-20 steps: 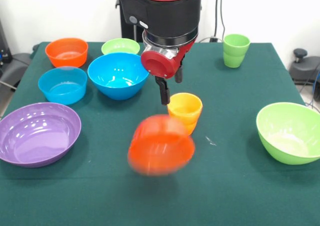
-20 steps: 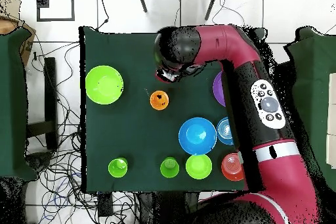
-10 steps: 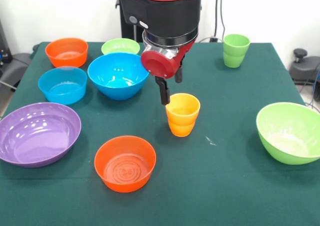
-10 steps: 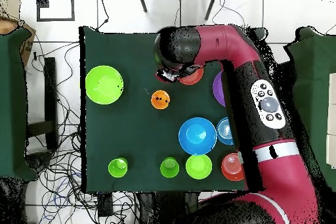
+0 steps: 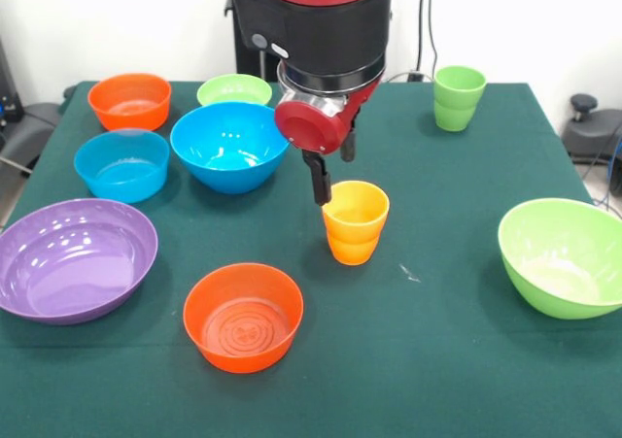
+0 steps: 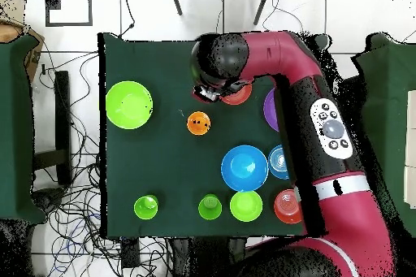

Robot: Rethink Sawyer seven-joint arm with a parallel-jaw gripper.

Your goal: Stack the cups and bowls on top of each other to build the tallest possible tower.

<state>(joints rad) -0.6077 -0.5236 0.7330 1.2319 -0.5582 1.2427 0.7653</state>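
Orange bowl (image 5: 243, 317): set upright on the green surface (image 5: 457, 360), nearest the camera, apart from everything else.
Purple bowl (image 5: 73, 258): placed at the left edge.
Large lime bowl (image 5: 562, 256): placed at the right edge.
Orange cup (image 5: 356, 221): a single one, upright at mid-surface.
Claw (image 5: 319, 178): hung just beside the orange cup's rim, nothing held; open.
Blue bowls (image 5: 230, 145): 2, side by side behind.
Far row: a second orange bowl (image 5: 129, 100), small lime bowl (image 5: 234, 90), green cups (image 5: 458, 97).
Tower: none is seen.
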